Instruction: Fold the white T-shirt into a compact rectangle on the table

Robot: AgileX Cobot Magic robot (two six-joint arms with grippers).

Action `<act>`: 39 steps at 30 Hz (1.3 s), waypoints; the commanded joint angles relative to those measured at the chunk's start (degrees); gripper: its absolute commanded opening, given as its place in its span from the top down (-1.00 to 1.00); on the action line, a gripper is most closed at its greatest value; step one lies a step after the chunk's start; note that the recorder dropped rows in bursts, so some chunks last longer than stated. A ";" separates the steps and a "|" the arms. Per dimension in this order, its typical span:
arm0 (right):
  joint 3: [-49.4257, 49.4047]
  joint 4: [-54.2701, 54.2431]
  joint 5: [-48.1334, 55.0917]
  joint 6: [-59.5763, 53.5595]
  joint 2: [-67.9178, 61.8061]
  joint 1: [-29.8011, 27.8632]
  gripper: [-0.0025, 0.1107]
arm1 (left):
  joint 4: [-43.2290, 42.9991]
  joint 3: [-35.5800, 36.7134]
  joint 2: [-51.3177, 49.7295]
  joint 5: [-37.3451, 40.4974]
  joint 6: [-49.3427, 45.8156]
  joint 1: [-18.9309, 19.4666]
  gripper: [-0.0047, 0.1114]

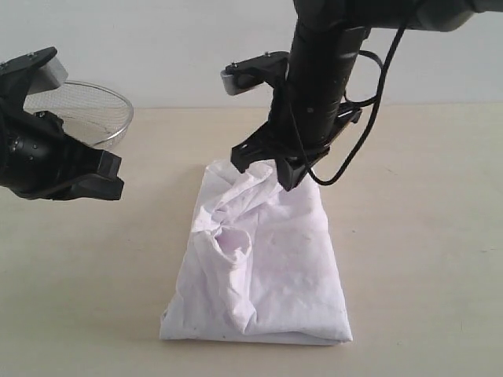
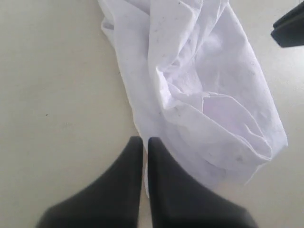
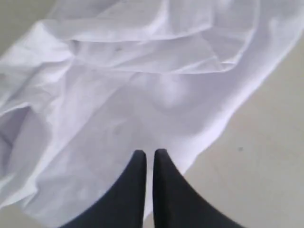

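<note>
right gripper (image 3: pixel 149 154) fingers together well above white T-shirt (image 1: pixel 267 267) (holding nothing) | left gripper (image 2: pixel 144 141) closed, left of shirt | shirt bunched on table (image 1: pixel 424 236) | wire basket (image 1: pixel 98 118) beyond-left of shirt, partly behind left arm (image 1: pixel 31 149)

Exterior view: the shirt's (image 1: pixel 267 259) far edge lies hidden behind the right arm (image 1: pixel 318 78), itself cut off at the top, and the left arm (image 1: pixel 39 153) covers part of the basket (image 1: pixel 102 118); both wrist views crop the shirt, the right one slightly blurred.
</note>
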State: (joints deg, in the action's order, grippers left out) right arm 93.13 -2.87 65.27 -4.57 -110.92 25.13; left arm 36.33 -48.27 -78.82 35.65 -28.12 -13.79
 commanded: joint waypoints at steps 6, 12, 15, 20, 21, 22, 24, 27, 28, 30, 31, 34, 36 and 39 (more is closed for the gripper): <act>0.38 4.84 -7.01 2.57 -6.94 -0.17 0.96 | -0.17 0.24 0.34 0.06 0.15 0.02 0.84; 2.39 0.53 -14.72 2.57 -13.60 -0.17 0.96 | -0.17 0.24 0.34 0.31 0.29 0.02 0.84; 5.19 -6.23 -20.54 1.09 -15.83 0.14 0.96 | -0.17 0.24 0.34 0.53 0.29 0.02 0.84; 10.03 -14.24 -22.24 -4.96 -15.82 0.57 0.96 | -0.70 0.24 0.34 0.92 0.29 0.02 0.84; 10.85 -14.24 -20.61 -5.52 -15.40 0.72 0.96 | -1.13 0.24 0.34 0.92 0.29 0.02 0.84; 11.63 -14.24 -19.02 -5.99 -14.77 0.84 0.96 | -1.28 0.24 0.34 0.78 0.29 0.02 0.84; 12.32 -13.55 -13.40 -6.54 -11.99 0.72 0.96 | -1.27 0.24 0.34 -0.16 0.29 0.02 0.84; 11.45 -3.08 0.13 -4.18 -9.72 0.59 0.96 | -1.02 0.24 0.34 -2.87 0.29 0.02 0.84; 10.56 -0.47 -0.22 -3.54 -9.72 0.59 0.96 | -0.75 0.24 0.34 -3.28 0.29 0.02 0.84; 7.89 1.52 -8.72 -3.26 -9.72 0.59 0.96 | -0.32 0.24 0.34 -2.59 0.29 0.02 0.84; 7.18 1.52 -14.93 -3.26 -10.31 0.59 0.96 | 0.22 0.24 0.34 -1.33 0.29 0.02 0.84; 8.55 2.87 -17.45 -2.86 -14.45 0.08 0.96 | 0.37 0.24 0.34 2.62 -0.63 -0.11 0.84; 8.93 2.50 -19.85 -2.69 -17.36 -1.32 0.96 | 2.97 0.58 0.34 3.56 -2.55 -0.11 0.84; 8.93 2.87 -28.55 -1.44 -19.27 -3.34 0.96 | 7.82 1.04 0.34 3.68 -6.90 -0.11 0.84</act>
State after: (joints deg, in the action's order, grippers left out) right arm 101.58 -0.62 43.15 -7.01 -129.79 23.46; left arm 40.66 -47.61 -78.82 38.92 -32.07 -13.79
